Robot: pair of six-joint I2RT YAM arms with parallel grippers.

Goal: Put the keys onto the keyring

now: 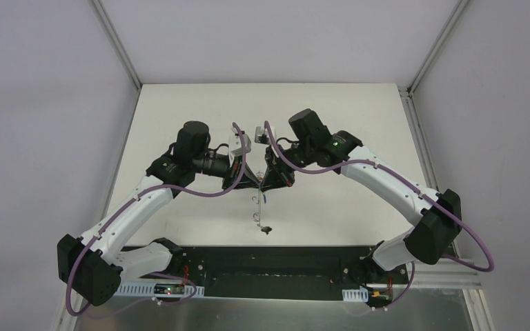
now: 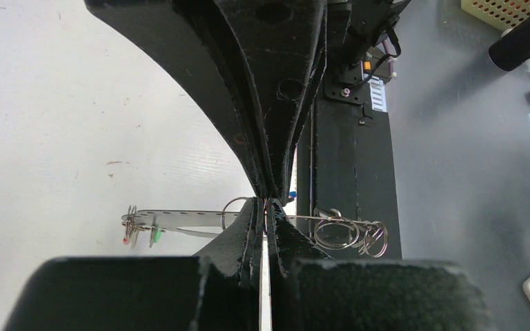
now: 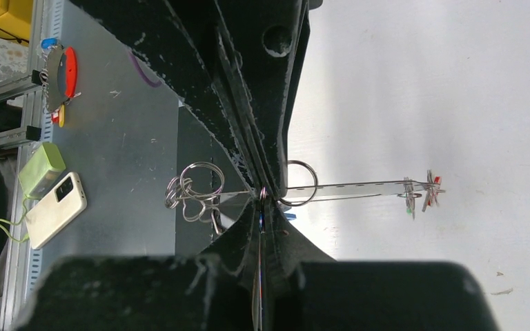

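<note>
I see my left claw [image 2: 263, 210] and right claw [image 3: 262, 200] meeting mid-frame, both clamped tight on the keyring [image 2: 179, 214], keys [image 2: 140, 233] dangling lower left.

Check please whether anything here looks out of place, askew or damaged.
Nothing looks spilled or damaged. The keyring is pinched where the left tool and the right tool meet tip to tip. Its small rings bunch together at one end, the coloured tags at the other.

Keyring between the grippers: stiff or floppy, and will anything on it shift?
Probably stiff: the keyring runs straight out from the right gripper without drooping. Likely light: a thin flat strip with wire rings. The tagged keys at its far end would probably swing or slide.
</note>
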